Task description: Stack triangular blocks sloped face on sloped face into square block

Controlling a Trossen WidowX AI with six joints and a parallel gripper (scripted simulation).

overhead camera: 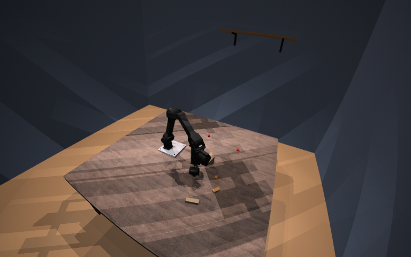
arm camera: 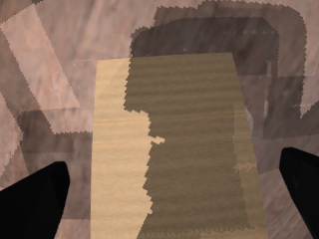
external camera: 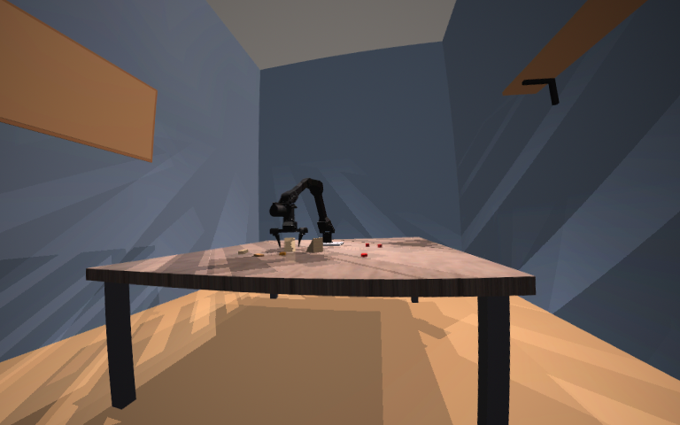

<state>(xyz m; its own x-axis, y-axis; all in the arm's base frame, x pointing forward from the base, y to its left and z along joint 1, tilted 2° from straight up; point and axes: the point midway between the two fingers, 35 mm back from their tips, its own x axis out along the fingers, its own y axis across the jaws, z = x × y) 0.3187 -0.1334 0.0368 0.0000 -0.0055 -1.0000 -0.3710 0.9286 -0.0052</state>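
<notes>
One triangular block [external camera: 289, 243] [arm camera: 120, 159] is under my gripper [external camera: 289, 245] [arm camera: 175, 166]. The gripper points down and is open, one finger on each side of this block, with visible gaps in the wrist view. The block's pale wooden face fills the middle of that view, partly in shadow, and its near end runs out of the frame. In the top view the arm hides most of it. The other triangular block [overhead camera: 211, 158] [external camera: 315, 244] stands apart on the table, to the right in the exterior view, its slope facing left. Fingertip height above the table is hard to tell.
A tan plank [overhead camera: 192, 201] [external camera: 243, 251], an orange-tan bar [overhead camera: 215, 189] [external camera: 258, 255] and a small orange cube [overhead camera: 215, 176] [external camera: 282, 253] lie on the table [overhead camera: 121, 194] [external camera: 401, 267]. Small red pieces [overhead camera: 237, 149] [external camera: 364, 255] lie farther off. The arm's white base plate [overhead camera: 179, 149] is behind.
</notes>
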